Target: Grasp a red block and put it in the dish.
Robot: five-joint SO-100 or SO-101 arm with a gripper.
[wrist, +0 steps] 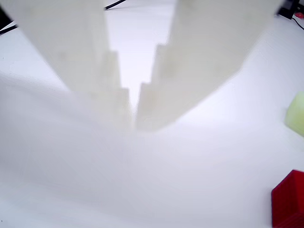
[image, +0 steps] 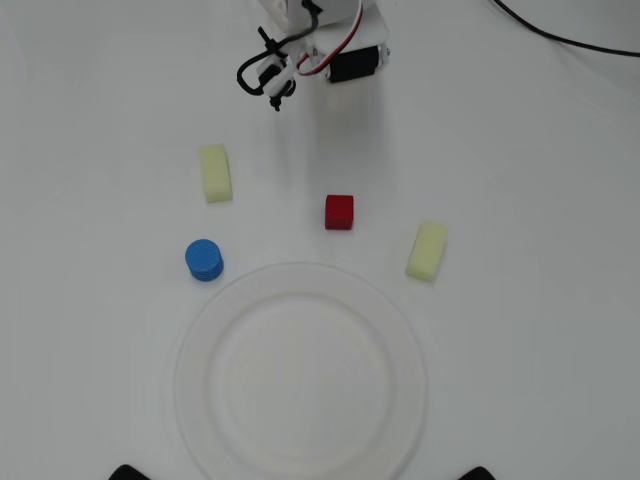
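Note:
The red block (image: 339, 212) is a small cube on the white table, just above the dish's far rim in the overhead view. It also shows at the bottom right corner of the wrist view (wrist: 289, 199). The dish (image: 190, 345) is a large round white plate at the bottom centre, with nothing in it. The arm (image: 310, 50) is folded at the top edge, well away from the block. In the wrist view my gripper (wrist: 134, 124) has white fingers with their tips almost touching, shut and holding nothing, left of the block.
Two pale yellow oblong blocks lie on the table, one at the left (image: 215, 172) and one at the right (image: 427, 250); one shows at the wrist view's right edge (wrist: 297, 114). A blue cylinder (image: 204, 260) stands by the dish's upper left rim. A black cable (image: 560, 38) crosses the top right.

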